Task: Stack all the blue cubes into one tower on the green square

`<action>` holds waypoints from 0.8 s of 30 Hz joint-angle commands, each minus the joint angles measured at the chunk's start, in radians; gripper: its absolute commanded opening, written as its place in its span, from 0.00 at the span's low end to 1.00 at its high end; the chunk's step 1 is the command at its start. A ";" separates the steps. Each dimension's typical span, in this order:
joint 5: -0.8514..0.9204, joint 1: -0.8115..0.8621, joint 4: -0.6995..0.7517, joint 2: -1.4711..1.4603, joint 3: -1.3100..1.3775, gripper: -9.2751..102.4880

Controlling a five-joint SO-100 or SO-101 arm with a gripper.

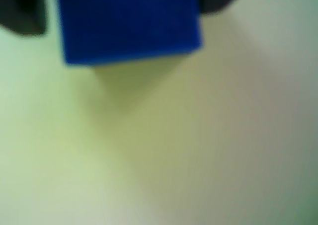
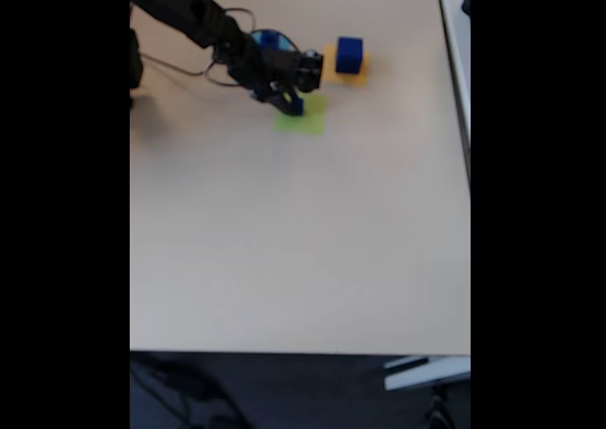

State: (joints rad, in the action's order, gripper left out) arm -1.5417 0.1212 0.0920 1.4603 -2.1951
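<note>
Jaws are opening around a blue cube (image 1: 130, 24): in the wrist view the dark fingers (image 1: 22, 14) sit at either side of it, and its shadow falls on the pale green surface just below. From the fixed view, the gripper (image 2: 287, 99) is down at the green square (image 2: 308, 120), with that cube (image 2: 293, 106) at the square's upper left part; whether it already rests on the paper or hangs just above, I cannot tell.

To do this step well, I'd say lower it flat and central on the green square, so the next cubes have a level base, then open slowly and lift straight up without nudging it.

Beyond the green square, to its upper right, another blue cube (image 2: 348, 55) stands on the orange-yellow square (image 2: 360, 72). A third (image 2: 270, 40) peeks out behind the arm on a light-blue patch, above the green square. No containers are on the table (image 2: 303, 240).
</note>
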 commanded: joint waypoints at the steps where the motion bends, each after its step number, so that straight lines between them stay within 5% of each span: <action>1: 0.006 -0.014 -0.023 0.011 0.031 0.24; 18: 0.129 -0.060 -0.094 0.040 0.144 0.39; 24: 0.141 -0.112 0.015 0.061 0.279 0.37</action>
State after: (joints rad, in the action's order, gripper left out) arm -1.4036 0.0414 0.0307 1.4588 -2.0371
